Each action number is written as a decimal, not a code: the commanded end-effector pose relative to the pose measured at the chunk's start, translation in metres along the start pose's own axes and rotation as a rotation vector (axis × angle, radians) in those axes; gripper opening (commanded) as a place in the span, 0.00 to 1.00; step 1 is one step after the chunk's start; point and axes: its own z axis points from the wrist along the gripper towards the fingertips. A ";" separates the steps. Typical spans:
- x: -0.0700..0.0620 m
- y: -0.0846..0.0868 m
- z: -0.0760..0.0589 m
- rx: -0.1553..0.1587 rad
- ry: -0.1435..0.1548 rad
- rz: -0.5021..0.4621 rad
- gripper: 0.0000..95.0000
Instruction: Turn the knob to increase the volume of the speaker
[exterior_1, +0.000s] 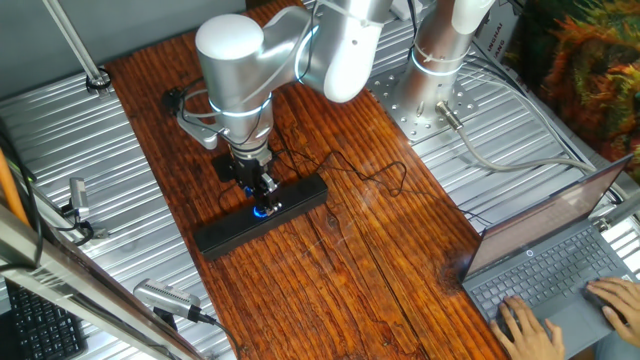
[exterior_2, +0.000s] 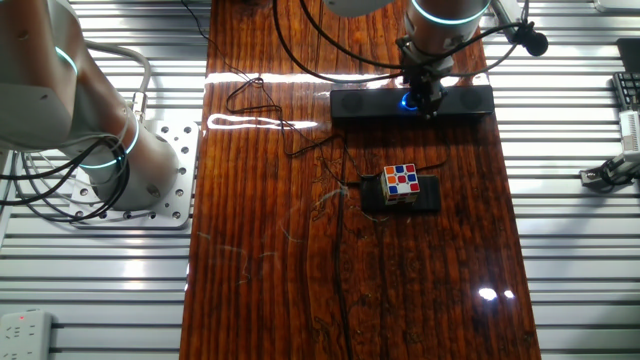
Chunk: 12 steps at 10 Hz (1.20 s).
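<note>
The speaker (exterior_1: 300, 196) (exterior_2: 365, 103) is a long black bar lying across the wooden table. The knob (exterior_1: 262, 210) (exterior_2: 407, 100) sits at its middle and shows as a blue glow. My gripper (exterior_1: 264, 192) (exterior_2: 428, 102) points straight down onto the knob. Its dark fingers stand close together around the knob and cover most of it, so only part of the blue ring shows beside the fingertips. The dark gripper hides only a small middle part of the bar in the fixed views.
A multicoloured cube (exterior_2: 401, 181) rests on a small black pad (exterior_2: 428, 196) in front of the speaker. Thin black cables (exterior_2: 290, 130) loop over the wood. A laptop (exterior_1: 560, 260) with hands on it sits at the right, and the robot base (exterior_1: 440, 60) stands behind.
</note>
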 end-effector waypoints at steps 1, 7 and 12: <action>0.000 0.000 0.000 -0.001 0.000 -0.001 0.60; 0.000 0.000 0.001 -0.009 0.007 0.011 0.40; 0.000 0.000 0.001 -0.010 0.008 0.011 0.40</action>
